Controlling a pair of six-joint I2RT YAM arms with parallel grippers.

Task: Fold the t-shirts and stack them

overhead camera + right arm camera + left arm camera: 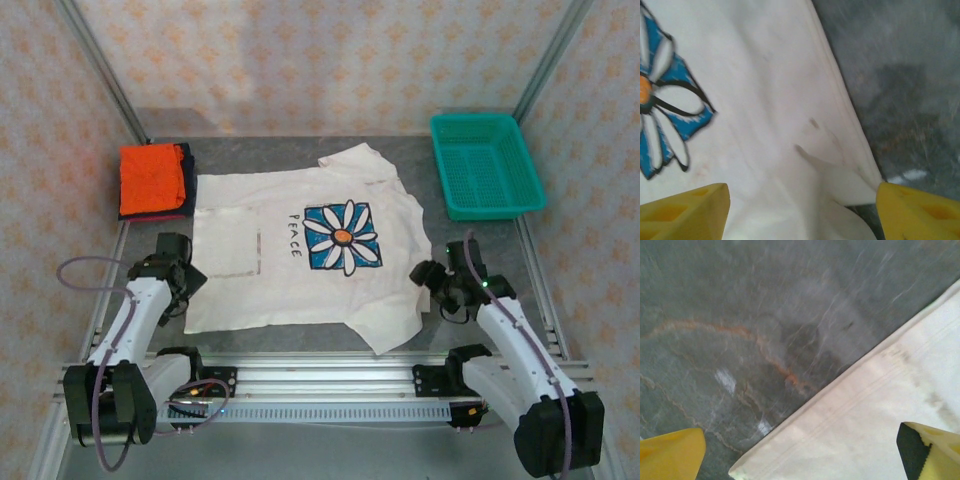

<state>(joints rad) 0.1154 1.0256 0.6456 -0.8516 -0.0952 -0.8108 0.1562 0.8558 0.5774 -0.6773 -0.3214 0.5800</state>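
Observation:
The white daisy "PEACE" t-shirt (300, 255) lies spread flat across the middle of the grey table. A folded bright orange shirt (151, 175) rests on a folded dark navy shirt (186, 190) at the back left. My left gripper (185, 285) stands open at the white shirt's near left hem; the hem corner (850, 425) lies between its yellow fingers (672, 455). My right gripper (432, 283) is open over the right sleeve edge, with white cloth (790, 150) and the blue daisy print (670, 100) below its yellow fingers (685, 212).
A teal plastic mesh basket (487, 165) sits at the back right. Metal frame rails (320, 370) run along the near edge and both sides. Bare grey table (480, 250) shows to the right of the shirt.

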